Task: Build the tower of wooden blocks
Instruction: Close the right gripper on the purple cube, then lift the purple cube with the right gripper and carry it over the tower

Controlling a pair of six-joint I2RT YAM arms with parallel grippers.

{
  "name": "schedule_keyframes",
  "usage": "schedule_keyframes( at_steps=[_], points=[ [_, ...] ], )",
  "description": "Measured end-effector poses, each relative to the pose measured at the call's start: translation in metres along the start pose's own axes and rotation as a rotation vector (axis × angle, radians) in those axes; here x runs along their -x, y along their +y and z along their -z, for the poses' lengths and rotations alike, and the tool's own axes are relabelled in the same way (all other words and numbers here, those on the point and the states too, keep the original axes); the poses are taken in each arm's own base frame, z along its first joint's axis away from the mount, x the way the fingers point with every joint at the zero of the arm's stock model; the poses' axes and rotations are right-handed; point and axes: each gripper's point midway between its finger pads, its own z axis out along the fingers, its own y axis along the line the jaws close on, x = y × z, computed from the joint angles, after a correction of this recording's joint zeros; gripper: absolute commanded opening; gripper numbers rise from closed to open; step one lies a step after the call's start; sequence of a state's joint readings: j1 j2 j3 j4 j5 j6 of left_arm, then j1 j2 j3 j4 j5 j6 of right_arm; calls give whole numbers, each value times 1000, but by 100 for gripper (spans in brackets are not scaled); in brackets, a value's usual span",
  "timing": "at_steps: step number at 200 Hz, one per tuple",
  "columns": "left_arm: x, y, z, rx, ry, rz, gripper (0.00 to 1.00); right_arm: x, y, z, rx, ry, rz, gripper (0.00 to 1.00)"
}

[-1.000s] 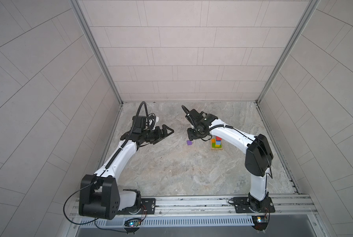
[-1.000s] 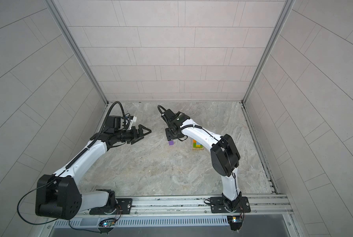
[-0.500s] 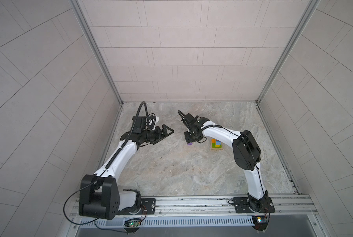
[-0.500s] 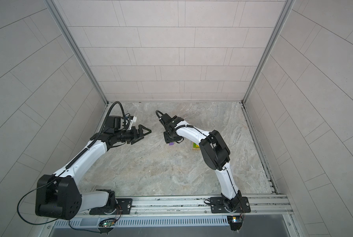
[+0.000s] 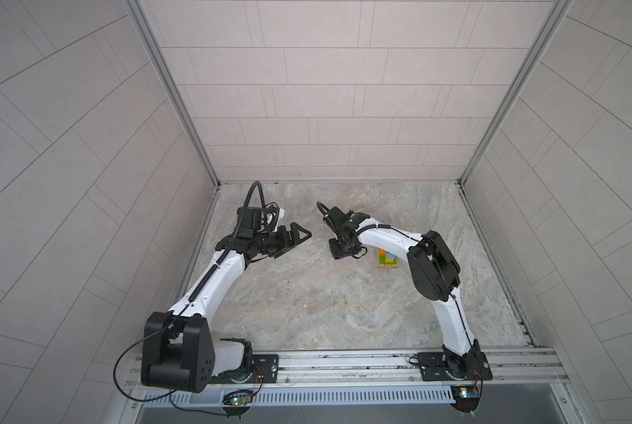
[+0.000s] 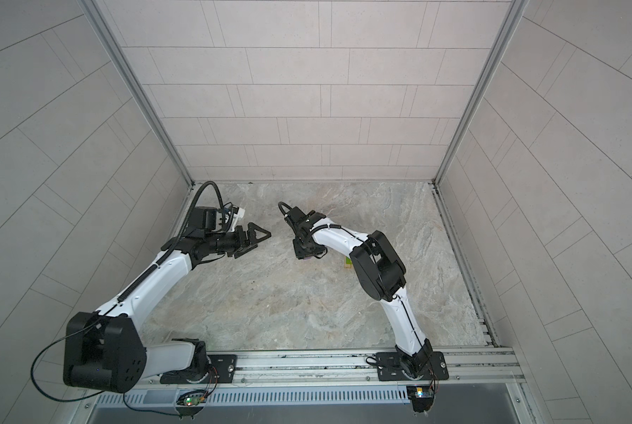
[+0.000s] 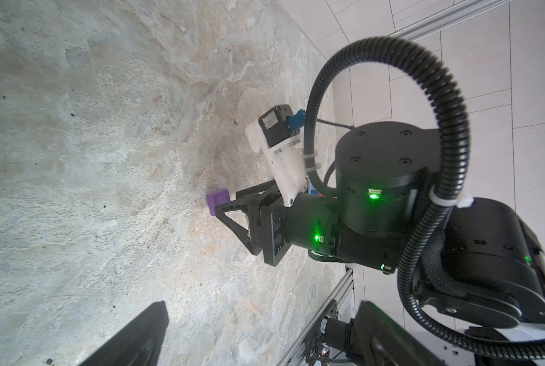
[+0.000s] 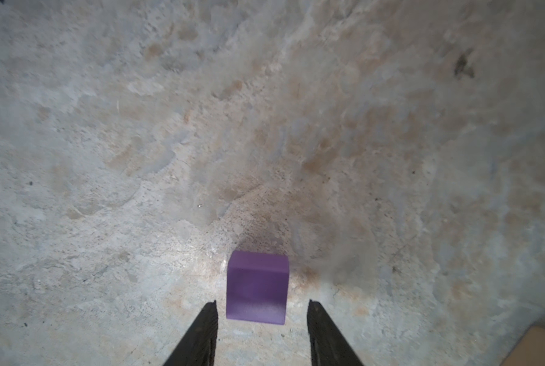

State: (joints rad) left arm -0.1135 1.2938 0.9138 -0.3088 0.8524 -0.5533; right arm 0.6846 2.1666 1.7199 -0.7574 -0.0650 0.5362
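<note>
The purple cube (image 8: 257, 286) lies left of the tower (image 5: 388, 260), untouched, between the narrowly parted jaws of the right gripper (image 8: 261, 302).

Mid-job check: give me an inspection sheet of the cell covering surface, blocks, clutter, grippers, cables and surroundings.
Surface: marbled stone-look tabletop, bare apart from a few dark specks.
Job's things: purple cube lies alone on the surface, apart from the tower; the tower is coloured blocks on a tan base, partly hidden by the right arm.
Clutter: nothing seen.
Grippers: right gripper is low over the purple cube, jaws either side with a gap showing, not gripping; left gripper is open, empty and off to the side.
Cables: black corrugated conduit loops over the left arm; loose black wire by its base; both clear of the blocks.
Surroundings: tiled walls, metal rail at the front.
</note>
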Motion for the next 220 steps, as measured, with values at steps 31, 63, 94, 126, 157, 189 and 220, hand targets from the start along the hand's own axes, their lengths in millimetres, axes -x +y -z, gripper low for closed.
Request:
schedule_keyframes(
  at_steps=[31,63,94,126,157,189,220],
  points=[
    [0,0,0,0,0,0,100,0,1,-2,3,3,0,44],
    [0,0,0,0,0,0,100,2,2,-7,8,5,-3,42],
    [0,0,0,0,0,0,99,1,2,-13,9,15,-3,41],
    [0,0,0,0,0,0,100,0,1,-15,8,19,-3,38],
    [0,0,0,0,0,0,100,1,2,-15,9,18,-2,36],
    [0,0,0,0,0,0,100,1,1,-14,7,20,-1,35],
    [0,0,0,0,0,0,100,1,0,-13,2,20,1,34]
  ],
)
